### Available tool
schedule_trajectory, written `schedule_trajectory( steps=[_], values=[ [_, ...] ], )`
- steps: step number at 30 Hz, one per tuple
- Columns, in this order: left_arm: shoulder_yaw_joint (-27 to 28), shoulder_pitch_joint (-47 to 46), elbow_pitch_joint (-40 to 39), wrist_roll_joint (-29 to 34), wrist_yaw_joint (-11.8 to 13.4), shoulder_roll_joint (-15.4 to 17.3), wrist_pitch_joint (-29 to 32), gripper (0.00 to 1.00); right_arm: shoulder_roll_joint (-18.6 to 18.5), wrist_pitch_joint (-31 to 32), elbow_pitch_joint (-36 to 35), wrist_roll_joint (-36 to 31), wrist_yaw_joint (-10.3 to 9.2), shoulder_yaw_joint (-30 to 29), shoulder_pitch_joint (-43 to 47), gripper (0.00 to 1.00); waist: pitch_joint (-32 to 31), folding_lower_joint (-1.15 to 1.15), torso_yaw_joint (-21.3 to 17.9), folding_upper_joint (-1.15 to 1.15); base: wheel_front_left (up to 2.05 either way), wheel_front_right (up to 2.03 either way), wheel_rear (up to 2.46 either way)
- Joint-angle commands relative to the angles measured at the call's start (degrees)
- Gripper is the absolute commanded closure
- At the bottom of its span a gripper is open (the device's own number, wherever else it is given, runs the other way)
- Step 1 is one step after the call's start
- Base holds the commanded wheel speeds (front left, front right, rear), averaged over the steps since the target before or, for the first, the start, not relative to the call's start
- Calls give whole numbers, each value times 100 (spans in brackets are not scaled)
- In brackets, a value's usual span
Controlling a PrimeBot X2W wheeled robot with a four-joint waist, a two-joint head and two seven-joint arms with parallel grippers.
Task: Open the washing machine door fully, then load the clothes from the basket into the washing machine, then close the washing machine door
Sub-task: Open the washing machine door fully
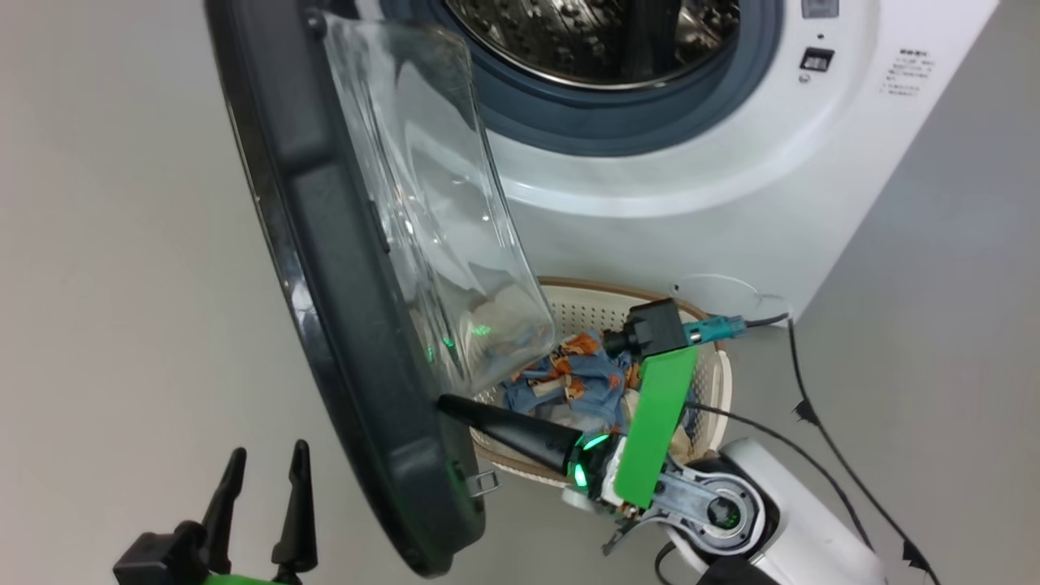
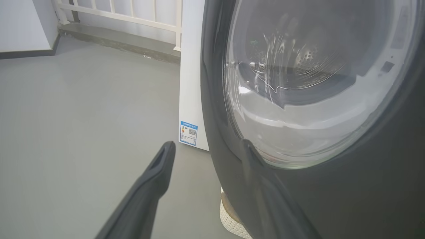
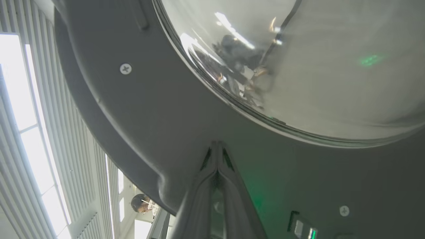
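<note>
At the lower left of my head view, the left hand (image 1: 270,452) points up with its two fingers spread and nothing between them. It sits beside the outer side of the washing machine door (image 1: 341,268). From the left wrist, one finger (image 2: 166,156) stands over bare grey floor (image 2: 83,116) and the other overlaps the door's glossy black rim; I cannot tell whether that one touches it.

The door stands partly open, edge-on to my head camera, its clear glass bowl (image 1: 431,203) bulging toward the machine side. The right hand (image 1: 445,403) reaches in from the lower right with its fingers pressed together, gripping nothing. Their joined tips rest against the door's dark grey inner face near the lower rim, just below the bowl. The right wrist camera shows the same: fingers (image 3: 217,156) closed into one point on the grey panel under the glass.

Behind the door, the washing machine (image 1: 691,203) shows its steel drum (image 1: 593,41) and grey-blue gasket (image 1: 617,122). The basket (image 1: 585,313) sits on the floor just in front of the machine, partly behind the bowl. The clothes (image 1: 573,374), blue with orange tigers, lie inside it. A blue label sticker (image 2: 188,132) is on the machine's side, low down.
</note>
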Motion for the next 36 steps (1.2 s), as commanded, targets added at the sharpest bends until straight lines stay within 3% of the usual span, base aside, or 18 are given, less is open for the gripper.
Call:
schedule_trajectory(
  steps=[1,18,24,26,27,29,32,36],
  values=[
    [155,-36,-136,-44,35,75,-37,0,216,-50,-187,81,11,171,56,100,-102,0,94,0,0,0,0],
    [113,93,-119,-69,95,75,-37,0,218,-571,-52,328,11,589,80,100,-309,0,256,0,0,0,0],
    [239,152,-45,47,112,75,-37,0,216,-803,-136,-18,11,515,184,100,-486,0,197,0,0,0,0],
    [287,174,-4,71,112,75,-37,0,125,-930,-263,-232,11,463,253,60,-567,0,175,0,0,0,0],
    [325,190,17,90,114,75,-37,0,48,-1014,-343,-364,11,468,288,51,-606,0,154,0,0,0,0],
    [424,227,42,158,117,75,-37,0,-108,-1277,-518,-584,11,477,384,0,-679,0,96,0,0,0,0],
    [505,254,66,214,115,75,-37,0,-319,-1615,-661,-827,11,501,458,0,-740,0,42,0,0,0,0],
    [613,301,109,287,94,75,-37,0,-754,-2620,-822,-1234,11,553,624,0,-839,0,-38,0,0,0,0]
  ],
)
